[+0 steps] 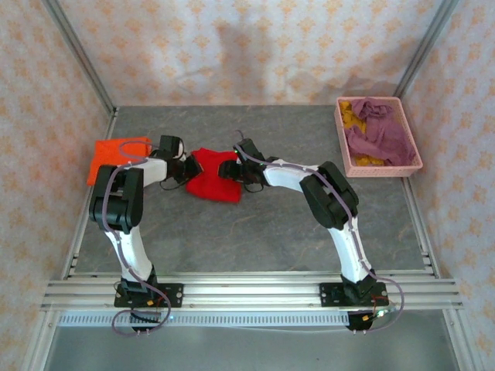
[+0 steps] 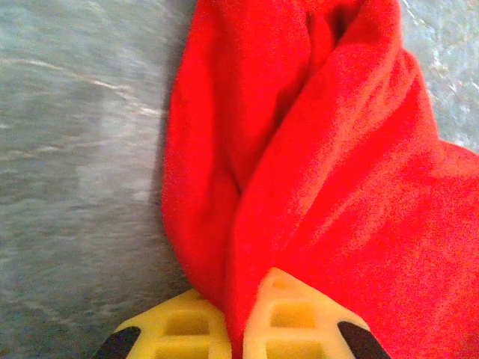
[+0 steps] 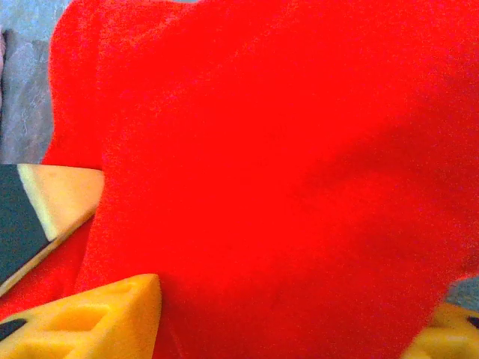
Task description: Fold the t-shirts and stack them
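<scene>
- Top view: red t-shirt (image 1: 210, 181) lies bunched, well left of the basket (image 1: 383, 171). The left gripper (image 1: 188, 167) and right gripper (image 1: 230, 170) sit at its opposite edges.
- Left wrist: left gripper (image 2: 233, 321) pinched tight on a red fold.
- Right wrist: right gripper (image 3: 277, 329) jaws apart, red cloth between them. They do not grip it.

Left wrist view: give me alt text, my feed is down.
The left gripper is shut on a fold of the soft bright red cloth t-shirt, bunched up ahead of its yellow fingers. Grey tabletop lies to the left.
</scene>
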